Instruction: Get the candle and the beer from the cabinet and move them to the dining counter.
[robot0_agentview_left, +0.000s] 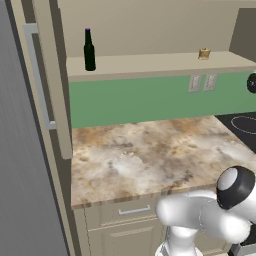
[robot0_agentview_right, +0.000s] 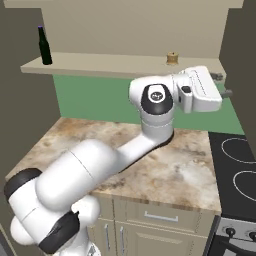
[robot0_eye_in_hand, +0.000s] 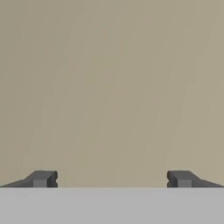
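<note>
While facing a plain beige surface at close range, gripper (robot0_eye_in_hand: 112, 179) spread wide, nothing between the fingertips (robot0_eye_in_hand: 43, 179). Surface possibly the cabinet's inner wall or a door; too featureless to tell.

Cabinet (robot0_agentview_left: 150, 30) open, shelf exposed above the green wall (robot0_agentview_left: 140, 100). Beer (robot0_agentview_left: 89, 50) upright at the shelf's left end. Candle (robot0_agentview_left: 204, 53) upright toward the right end, well apart from the bottle. Both untouched, both on the shelf.

From the right base view: arm (robot0_agentview_right: 150, 110) raised over the worktop (robot0_agentview_right: 180, 165), hand at shelf height, just right of the candle (robot0_agentview_right: 172, 58) and slightly below it. Not touching it. Beer (robot0_agentview_right: 45, 46) far left on the shelf.

Worktop marbled brown and cream, bare. Stove (robot0_agentview_right: 237, 170) with black top at its right end. Two wall sockets (robot0_agentview_left: 201, 83) below the shelf. Drawer (robot0_agentview_left: 134, 210) with silver handle under the worktop. Open cabinet door (robot0_agentview_left: 42, 75) with long bar handle at left.
</note>
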